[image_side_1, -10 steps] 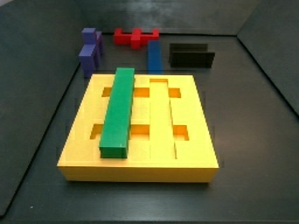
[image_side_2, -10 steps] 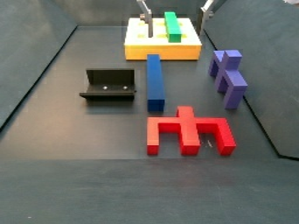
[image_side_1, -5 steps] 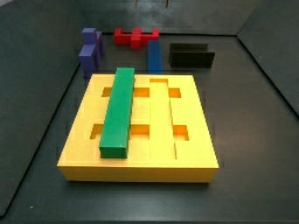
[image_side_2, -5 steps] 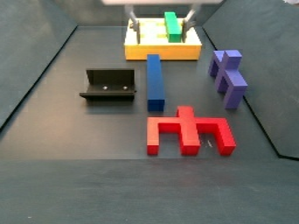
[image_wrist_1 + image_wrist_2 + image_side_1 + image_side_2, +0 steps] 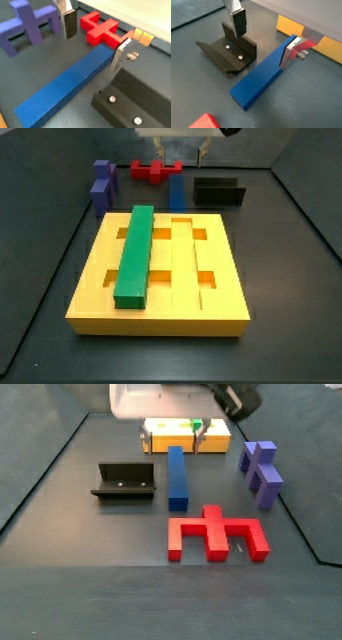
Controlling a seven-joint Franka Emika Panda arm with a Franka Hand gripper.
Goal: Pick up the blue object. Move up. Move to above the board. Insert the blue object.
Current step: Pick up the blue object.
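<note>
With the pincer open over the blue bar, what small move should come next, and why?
Probably straight down. In both wrist views the pincer is open and straddles the blue object, fingers above the floor; the bar lies flat beside the fixture, ungrasped.

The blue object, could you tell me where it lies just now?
The blue object lies flat on the floor between the fixture and the purple block, the open gripper above it.

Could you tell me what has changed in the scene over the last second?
The gripper has come into view, down over the blue object, fingers open on either side of it, nothing gripped. The blue object, board, green bar, fixture and red piece have not moved.
</note>
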